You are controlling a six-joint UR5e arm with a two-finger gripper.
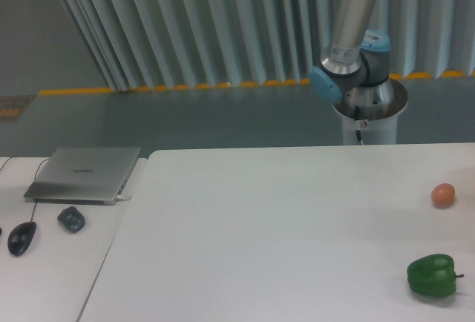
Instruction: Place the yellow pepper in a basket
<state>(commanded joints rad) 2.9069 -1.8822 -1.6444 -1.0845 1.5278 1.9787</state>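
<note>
A white surface fills the lower part of the frame, and behind it, at the upper right, the UR5e arm rises from its round pedestal base and runs out of the top edge of the picture — its hand lies beyond the frame, so how far it is open, or whether it has hold of anything, cannot be told. The yellow pepper does not show anywhere in this view, and neither does a basket. Near the right edge of the surface sits a small orange-pink egg-like ball, and well below it, in the lower right corner, a glossy green bell pepper lies on its side with its short stem pointing toward the right edge. The two stand well apart from each other. At the left, on a separate lower white desk that meets the main surface, a closed grey laptop lies flat with a cable trailing off to its left; just below it rest a dark bluish rounded object and, further left, a black computer mouse. Pale vertical slats cover the wall behind, with a yellow-striped line along the grey floor.
</note>
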